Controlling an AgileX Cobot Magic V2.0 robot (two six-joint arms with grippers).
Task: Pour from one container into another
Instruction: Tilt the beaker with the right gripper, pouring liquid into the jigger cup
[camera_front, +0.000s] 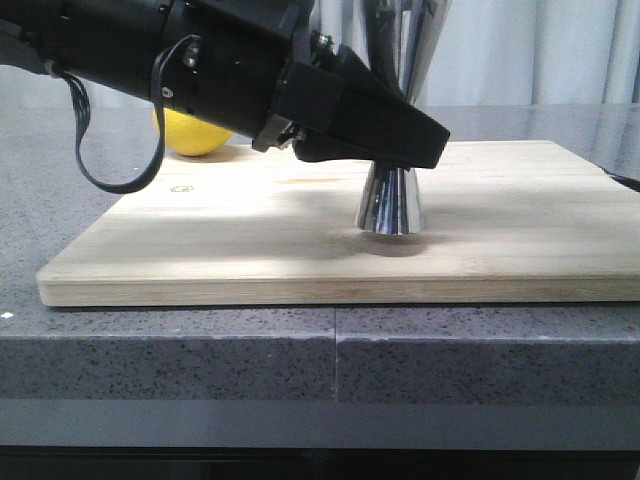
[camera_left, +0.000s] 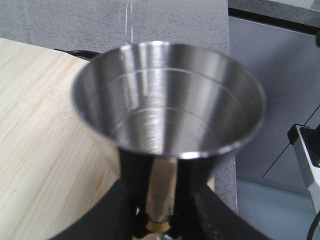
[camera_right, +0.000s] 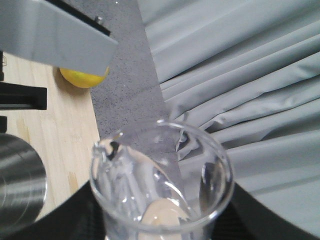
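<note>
The steel jigger stands on the wooden board, and my left gripper is shut on its narrow waist. From the left wrist, the jigger's open upper cup fills the view, with dark fingers on both sides of the gold band. A thin pale streak shows above its far rim. My right gripper is shut on the clear glass beaker. The beaker's pouring lip faces the jigger's rim. The front view does not show the beaker or the right gripper.
A yellow lemon lies at the board's back left corner, behind the left arm. The board rests on a grey speckled counter. Pale curtains hang behind the counter.
</note>
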